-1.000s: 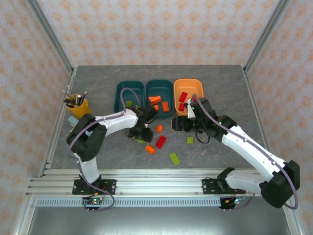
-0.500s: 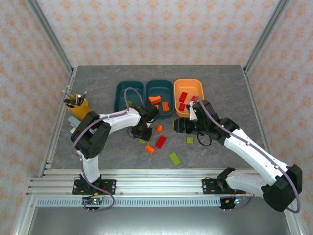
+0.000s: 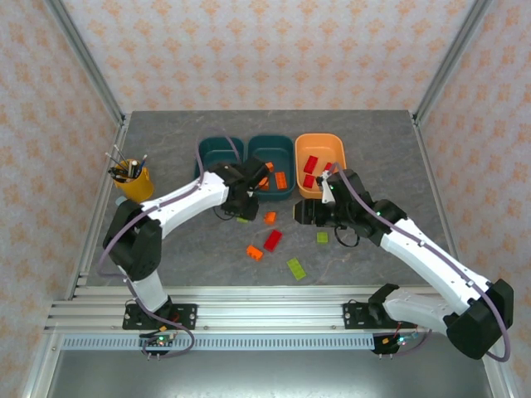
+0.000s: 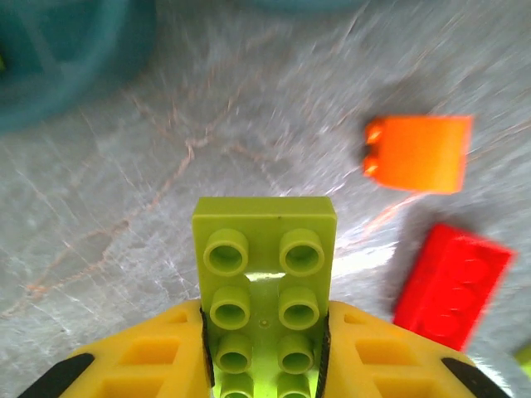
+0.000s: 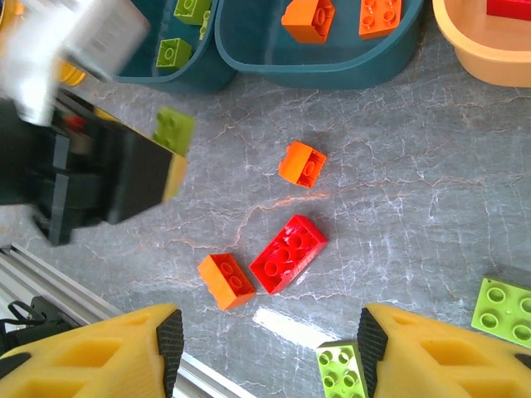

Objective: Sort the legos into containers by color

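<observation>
We looked down on a grey, marbled table top (image 3: 373,149) boxed in by aluminium posts (image 3: 83,62) and walls papered in a pale peach pattern (image 3: 265,50), with a ribbed metal rail (image 3: 265,315) along the near edge where both arms were bolted. A yellow pen cup (image 3: 134,184) stood near the left edge. At the back sat three trays side by side: the left teal tray (image 3: 200,162), the middle teal tray (image 3: 272,138) and the orange tray (image 3: 319,136). They held yellow-green pieces (image 5: 172,51), orange pieces (image 5: 309,18) and red pieces (image 3: 310,164) in that order. The left gripper (image 4: 264,352) was clamped on a yellow-green brick (image 4: 264,265), studs toward its camera, just in front of the left teal tray. The brick looked clear of the surface, though the blur left us unsure. The right gripper (image 5: 265,332) hung in front of the orange tray, jaws apart with nothing between them. Five loose pieces lay on the bare stone between the arms — a small orange brick (image 3: 270,217), a red brick (image 3: 272,240), a second orange brick (image 3: 254,252), a flat green brick (image 3: 295,267) and a smaller green brick (image 3: 322,237).
</observation>
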### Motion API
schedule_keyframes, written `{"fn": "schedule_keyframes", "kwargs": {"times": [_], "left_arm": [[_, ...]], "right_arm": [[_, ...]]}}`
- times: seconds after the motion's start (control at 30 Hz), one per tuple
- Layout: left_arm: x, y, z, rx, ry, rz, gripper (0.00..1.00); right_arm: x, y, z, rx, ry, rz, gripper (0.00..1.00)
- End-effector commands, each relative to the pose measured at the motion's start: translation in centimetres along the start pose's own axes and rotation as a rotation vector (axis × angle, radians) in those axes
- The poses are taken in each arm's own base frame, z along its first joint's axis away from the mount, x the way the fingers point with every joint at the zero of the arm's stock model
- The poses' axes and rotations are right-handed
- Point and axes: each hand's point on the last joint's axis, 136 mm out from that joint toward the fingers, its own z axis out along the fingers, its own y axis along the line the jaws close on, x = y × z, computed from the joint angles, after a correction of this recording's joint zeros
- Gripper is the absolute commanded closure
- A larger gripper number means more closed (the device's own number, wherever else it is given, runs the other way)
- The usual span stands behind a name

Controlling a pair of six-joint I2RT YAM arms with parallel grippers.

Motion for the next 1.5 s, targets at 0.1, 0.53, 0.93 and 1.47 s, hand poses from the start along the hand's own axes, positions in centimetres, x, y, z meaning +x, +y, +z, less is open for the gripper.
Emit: {"fn": "schedule_keyframes", "kwargs": {"times": [0.1, 0.53, 0.93, 1.47], "left_arm": [[-4.0, 4.6, -4.1, -0.043, -0.055, -0.146, 0.68], [-15.7, 11.9, 1.8, -0.103, -0.085, -0.299, 0.68], [-17.4, 11.2, 9.0, -0.067, -0.004, -0.331, 0.58], [-17.1, 9.3, -7.0, -0.025, -0.314, -0.365, 0.17]], "right_arm": [[-2.6, 1.8, -0.3, -0.031, -0.044, -0.012, 0.41], [-9.7, 4.6, 4.1, -0.044, -0.095, 0.104, 0.40], [-12.4, 4.8, 7.1, -0.042, -0.063, 0.183, 0.40], [-4.7, -0.4, 7.5, 0.307, 0.125, 0.113, 0.40]]}}
